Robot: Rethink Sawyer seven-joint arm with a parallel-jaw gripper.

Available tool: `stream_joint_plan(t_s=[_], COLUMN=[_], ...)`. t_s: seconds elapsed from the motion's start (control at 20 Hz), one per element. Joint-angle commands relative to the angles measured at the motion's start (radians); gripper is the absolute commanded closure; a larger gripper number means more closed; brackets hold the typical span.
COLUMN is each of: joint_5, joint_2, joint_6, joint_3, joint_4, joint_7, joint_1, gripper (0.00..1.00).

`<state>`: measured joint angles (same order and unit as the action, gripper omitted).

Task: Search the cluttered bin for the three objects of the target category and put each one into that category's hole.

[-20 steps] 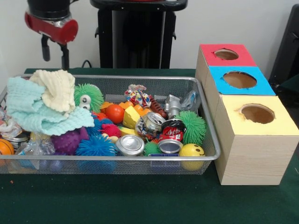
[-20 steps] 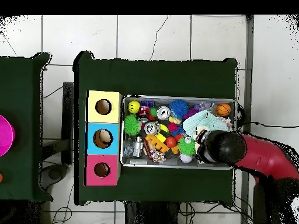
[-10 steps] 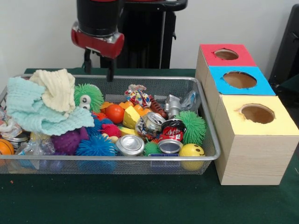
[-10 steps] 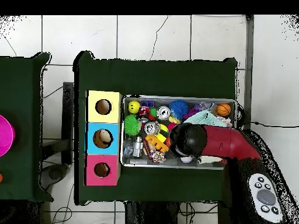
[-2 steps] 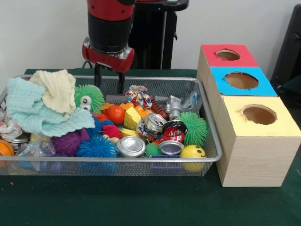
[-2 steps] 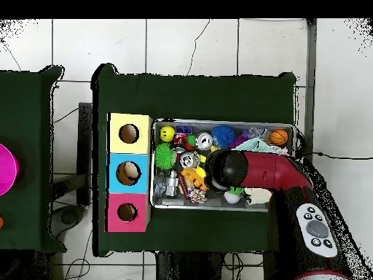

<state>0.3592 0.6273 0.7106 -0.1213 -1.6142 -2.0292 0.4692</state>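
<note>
The claw [image 5: 109, 79] hangs open and empty over the back of the wire bin [image 5: 207, 157], above the orange ball [image 5: 115, 114]. The crushed cans [image 5: 130, 146] near the bin's front look light, thin-walled and slick; gripping across a rim likely holds best.

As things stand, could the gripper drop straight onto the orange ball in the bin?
Probably yes. The gripper hangs open just above the orange ball, which lies on top of the pile with nothing over it; the furry green toy beside it crowds one finger.
</note>
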Motion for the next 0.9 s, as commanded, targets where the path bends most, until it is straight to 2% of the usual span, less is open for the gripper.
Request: stream_joint_plan(t_s=[0.05, 0.55, 0.9], joint_5=[-0.024, -0.023, -0.033], joint_2=[-0.088, -0.153, -0.274], joint_6=[-0.088, -0.147, -0.163], joint_3=[0.009, 0.035, 0.037], joint_4=[0.066, 0.114, 0.202], joint_7=[-0.13, -0.149, -0.13], joint_1=[0.019, 0.0, -0.001], gripper=[0.0, 0.0, 0.0])
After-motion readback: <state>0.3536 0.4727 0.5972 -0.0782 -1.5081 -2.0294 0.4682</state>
